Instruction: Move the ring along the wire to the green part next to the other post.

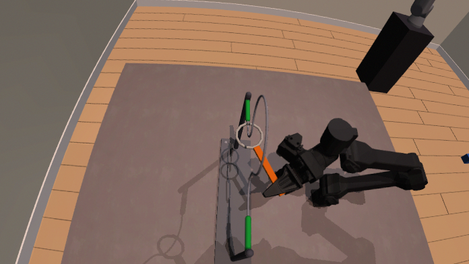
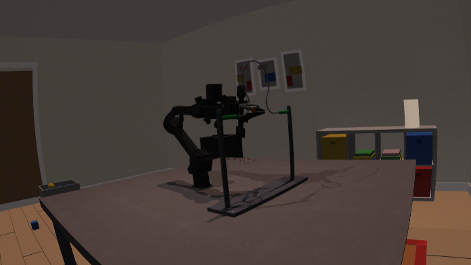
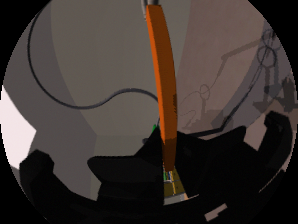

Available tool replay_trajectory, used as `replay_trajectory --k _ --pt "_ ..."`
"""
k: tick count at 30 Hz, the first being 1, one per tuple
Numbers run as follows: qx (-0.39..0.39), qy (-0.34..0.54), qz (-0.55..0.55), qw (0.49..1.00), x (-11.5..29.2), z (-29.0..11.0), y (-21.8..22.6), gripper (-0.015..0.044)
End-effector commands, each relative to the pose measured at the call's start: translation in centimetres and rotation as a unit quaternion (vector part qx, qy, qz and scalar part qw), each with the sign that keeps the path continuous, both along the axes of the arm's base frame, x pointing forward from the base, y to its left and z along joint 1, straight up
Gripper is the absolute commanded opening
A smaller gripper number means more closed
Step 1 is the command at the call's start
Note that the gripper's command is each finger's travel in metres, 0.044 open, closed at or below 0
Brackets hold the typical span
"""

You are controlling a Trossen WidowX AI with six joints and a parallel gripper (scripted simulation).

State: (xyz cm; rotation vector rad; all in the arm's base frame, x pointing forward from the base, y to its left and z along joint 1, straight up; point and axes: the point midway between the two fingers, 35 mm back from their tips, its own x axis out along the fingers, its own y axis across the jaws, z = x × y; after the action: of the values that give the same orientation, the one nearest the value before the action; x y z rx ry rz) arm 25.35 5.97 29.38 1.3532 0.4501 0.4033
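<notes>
Your gripper (image 1: pixel 273 192) has its jaws clamped on the lower end of the orange handle (image 1: pixel 265 163), whose long axis runs up-left to the ring (image 1: pixel 249 135), just below the far green sleeve (image 1: pixel 248 110), the wire threading it.

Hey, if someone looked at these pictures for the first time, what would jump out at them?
The orange handle, bright mid-table, clamped at its lower end by the black gripper. Its pale ring sits by the far green sleeve, and the thin grey wire loops beside it.
</notes>
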Motion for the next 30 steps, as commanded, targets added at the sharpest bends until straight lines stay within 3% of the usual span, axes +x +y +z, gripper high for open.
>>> replay_trajectory --k 1,19,30 --pt "0.041 -0.004 0.004 0.999 -0.2 1.5 0.3 -0.015" --pt "0.237 -0.008 0.006 0.972 -0.3 7.8 -0.4 -0.015" --pt "0.31 -0.007 0.008 0.951 -0.4 10.4 -1.5 -0.015"
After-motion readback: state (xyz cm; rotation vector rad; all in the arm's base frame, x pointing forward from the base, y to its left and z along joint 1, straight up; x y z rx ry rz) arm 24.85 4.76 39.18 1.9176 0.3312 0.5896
